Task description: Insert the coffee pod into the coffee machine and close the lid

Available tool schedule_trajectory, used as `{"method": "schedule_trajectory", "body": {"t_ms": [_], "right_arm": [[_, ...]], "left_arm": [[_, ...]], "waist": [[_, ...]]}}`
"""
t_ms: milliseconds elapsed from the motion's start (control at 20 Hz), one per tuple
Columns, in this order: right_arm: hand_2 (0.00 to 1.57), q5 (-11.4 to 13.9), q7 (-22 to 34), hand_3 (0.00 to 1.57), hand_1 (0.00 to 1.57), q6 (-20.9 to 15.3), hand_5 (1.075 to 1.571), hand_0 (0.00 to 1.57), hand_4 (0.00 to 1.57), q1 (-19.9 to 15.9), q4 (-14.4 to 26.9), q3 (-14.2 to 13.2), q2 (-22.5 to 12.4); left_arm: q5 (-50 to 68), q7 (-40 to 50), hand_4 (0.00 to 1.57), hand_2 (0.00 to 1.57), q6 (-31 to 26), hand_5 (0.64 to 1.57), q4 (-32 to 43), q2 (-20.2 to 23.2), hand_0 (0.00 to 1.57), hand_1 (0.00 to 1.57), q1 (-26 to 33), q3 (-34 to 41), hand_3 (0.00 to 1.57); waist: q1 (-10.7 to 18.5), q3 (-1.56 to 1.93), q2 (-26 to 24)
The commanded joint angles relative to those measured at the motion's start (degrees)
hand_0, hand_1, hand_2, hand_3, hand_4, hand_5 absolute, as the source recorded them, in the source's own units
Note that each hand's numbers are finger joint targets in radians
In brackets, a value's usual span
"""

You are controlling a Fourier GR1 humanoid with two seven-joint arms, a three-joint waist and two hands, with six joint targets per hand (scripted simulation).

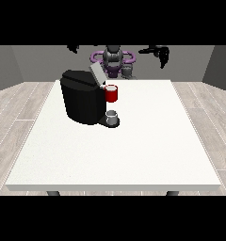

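Black coffee machine point(82, 102) sits at the table's point(133, 155) 10 o'clock, lid point(97, 73) raised, a grey thing point(112, 114) at its base. I cannot tell the finger state of the hand at the view's right point(163, 55) or the hand at the view's left point(73, 48); both hang above the table's 12 o'clock edge.

Black coffee machine point(82, 102), white table point(133, 146), red thing point(111, 94).

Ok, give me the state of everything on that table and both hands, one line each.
Black coffee machine: upright, grey lid raised.
Red thing at the machine: under the raised lid.
Grey thing: on the machine's base.
Hand at the view's right: raised, holding nothing.
Hand at the view's left: raised, fingers unclear.
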Motion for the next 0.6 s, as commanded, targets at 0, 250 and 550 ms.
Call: {"method": "schedule_trajectory", "body": {"t_ms": [0,250,550], "right_arm": [[0.0,-0.6,1.9,0.0,0.0,1.5,1.571,0.0,0.16,-2.3,-1.1,0.9,0.8],[0.0,1.3,0.7,0.0,0.0,-0.6,1.571,0.0,0.0,-4.7,4.2,0.0,1.9],[0.0,-2.3,-5.6,0.0,0.0,4.4,1.571,0.0,0.0,-6.2,11.0,-4.6,-0.7]], "left_arm": [[2.3,-0.2,0.0,0.0,0.5,1.571,-5.9,-1.1,0.0,0.0,4.7,-1.0,0.0],[5.2,4.8,0.22,0.0,-2.5,1.571,-13.4,-1.9,0.0,0.0,8.2,-3.7,0.0],[8.1,7.4,0.0,0.0,1.5,1.571,-21.2,-1.9,0.0,0.0,10.5,-5.8,0.0]], "waist": [[-0.5,0.01,1.5],[3.4,0.03,2.5],[2.6,0.04,8.0]]}}
